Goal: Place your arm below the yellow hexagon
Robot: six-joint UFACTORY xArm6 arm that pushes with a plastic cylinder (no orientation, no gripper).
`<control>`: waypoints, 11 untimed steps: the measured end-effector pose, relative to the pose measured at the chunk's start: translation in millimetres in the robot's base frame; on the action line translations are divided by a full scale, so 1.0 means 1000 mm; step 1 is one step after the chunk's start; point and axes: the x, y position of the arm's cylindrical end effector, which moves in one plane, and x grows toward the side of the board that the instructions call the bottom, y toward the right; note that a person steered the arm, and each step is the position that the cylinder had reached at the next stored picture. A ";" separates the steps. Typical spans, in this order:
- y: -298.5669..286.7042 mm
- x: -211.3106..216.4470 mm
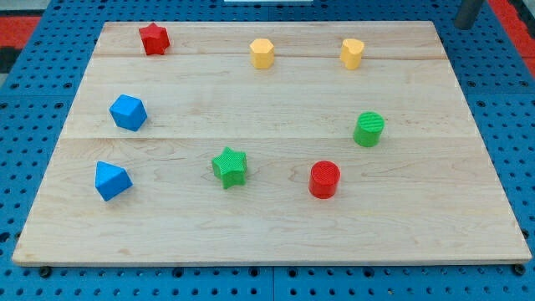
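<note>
A light wooden board [276,217] lies on a blue mat with holes [33,84]. The yellow hexagon [262,53] sits near the top middle. Another yellow block [352,53] is to its right. A red star [154,38] is at the upper left. My rod [468,12] shows at the top right corner. My tip is over the mat, just past the board's far right corner. It has no jaws.
</note>
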 end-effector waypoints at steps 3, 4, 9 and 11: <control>-0.094 0.043; -0.114 0.050; -0.283 0.120; -0.367 0.119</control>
